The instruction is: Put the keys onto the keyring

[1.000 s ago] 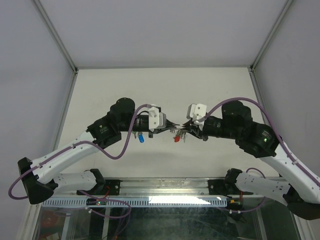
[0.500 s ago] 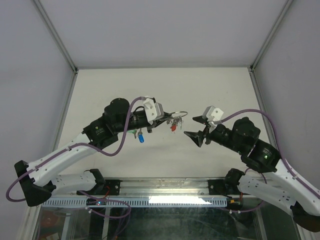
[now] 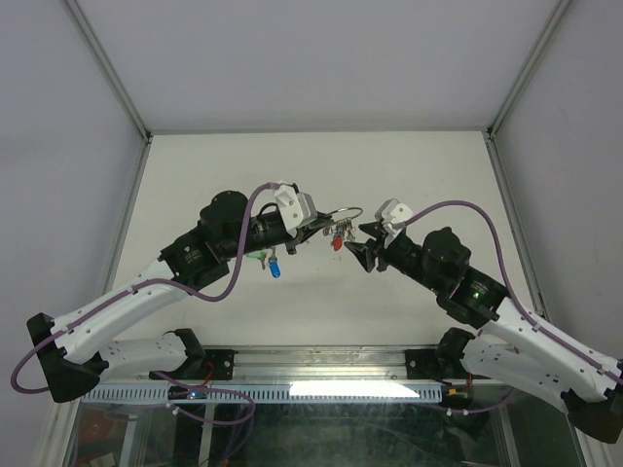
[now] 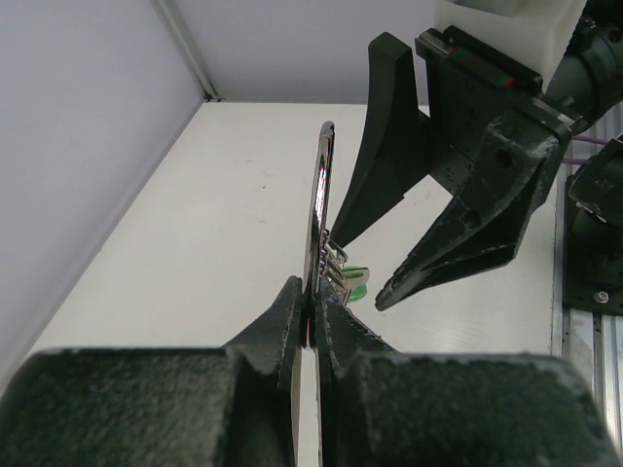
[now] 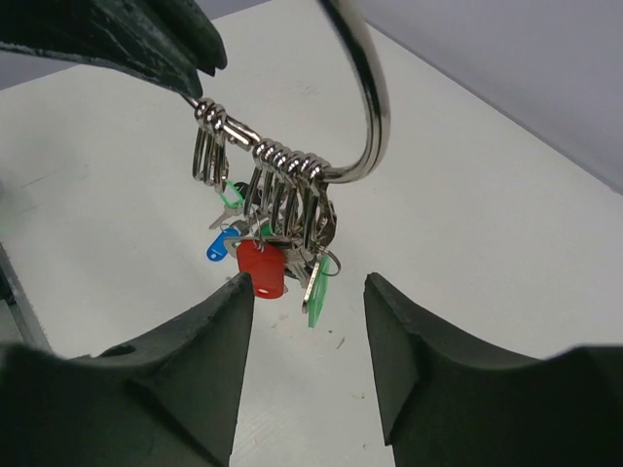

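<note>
My left gripper (image 3: 318, 227) is shut on the keyring (image 3: 342, 211), a thin silver ring held above the table. The left wrist view shows the ring (image 4: 321, 195) edge-on, pinched between the closed fingertips (image 4: 313, 297). A bunch of keys hangs from the ring (image 5: 375, 97), with a red-capped key (image 5: 261, 269) and a green one (image 5: 318, 292) lowest. My right gripper (image 3: 365, 245) is open just right of the bunch, and the hanging keys are close in front of its spread fingers (image 5: 309, 284). A blue-capped key (image 3: 275, 269) lies on the table under the left arm.
A green-capped key (image 3: 261, 258) lies next to the blue one. White walls with metal corner posts (image 3: 109, 73) enclose the table. A metal rail (image 3: 321, 365) runs along the near edge between the arm bases.
My right gripper has let go, opened and drawn back to the right, then edged in toward the bunch again. The left gripper has lifted the ring slightly.
</note>
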